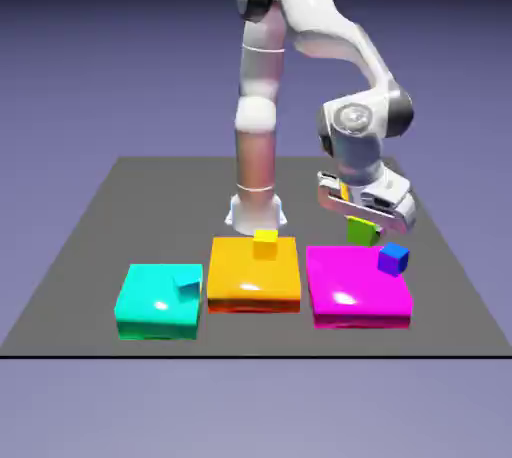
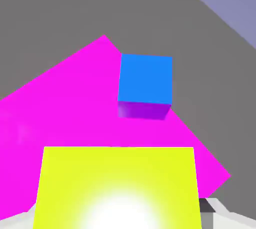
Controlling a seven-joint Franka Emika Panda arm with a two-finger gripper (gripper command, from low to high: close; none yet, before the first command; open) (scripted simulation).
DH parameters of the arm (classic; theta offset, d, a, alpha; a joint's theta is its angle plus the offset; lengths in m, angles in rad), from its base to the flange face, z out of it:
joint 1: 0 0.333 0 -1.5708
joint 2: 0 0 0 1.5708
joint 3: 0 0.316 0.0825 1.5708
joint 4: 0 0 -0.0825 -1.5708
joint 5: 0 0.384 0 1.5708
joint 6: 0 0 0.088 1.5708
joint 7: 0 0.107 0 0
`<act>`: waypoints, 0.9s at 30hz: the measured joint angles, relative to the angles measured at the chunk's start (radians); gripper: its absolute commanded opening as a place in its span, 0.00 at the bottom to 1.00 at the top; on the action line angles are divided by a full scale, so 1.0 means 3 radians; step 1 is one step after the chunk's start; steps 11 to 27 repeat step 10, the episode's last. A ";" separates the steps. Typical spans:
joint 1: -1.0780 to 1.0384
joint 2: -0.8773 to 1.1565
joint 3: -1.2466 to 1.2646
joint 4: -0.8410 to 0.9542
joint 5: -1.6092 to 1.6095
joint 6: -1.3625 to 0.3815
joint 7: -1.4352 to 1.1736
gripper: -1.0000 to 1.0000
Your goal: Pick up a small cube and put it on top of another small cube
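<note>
Backdrop [image 1: 80,76]: plain blue-violet, behind the workspace.
Tabletop [image 1: 100,221]: dark grey; supports the arm base and the slabs.
Arm [image 1: 325,21]: reaches toward the exterior view's right, hand lowered near the magenta slab.
Magenta slab [image 1: 350,281]: flat on the tabletop; carries the blue cube.
Gripper [image 1: 362,219]: pinches the lime cube between its two fingertips.
Lime cube [image 1: 361,232]: held aloft, slightly tilted in the exterior view; apart from the blue cube.
Blue cube [image 1: 393,259]: stacking target, at the slab's far corner on the exterior view's right.
Step in hand: transport; the pick is complete, placement outstanding.
Next move: carry the lime cube over the blue cube with clearance, level and align the faces, lower to contact, then release.
</note>
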 measured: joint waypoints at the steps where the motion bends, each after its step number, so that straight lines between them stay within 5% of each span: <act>1: 0.0082 0.0056 -0.0005 0.0006 0.0021 -0.0045 -0.0133 0.00; 6: -0.0020 0.0409 0.0209 -0.0204 0.0431 0.0259 -0.0489 0.00; 7: -0.0048 0.0482 0.0268 -0.0244 0.0523 0.0320 -0.0552 1.00; 27: -0.0005 0.0368 0.0175 -0.0182 0.0389 0.0227 -0.0458 1.00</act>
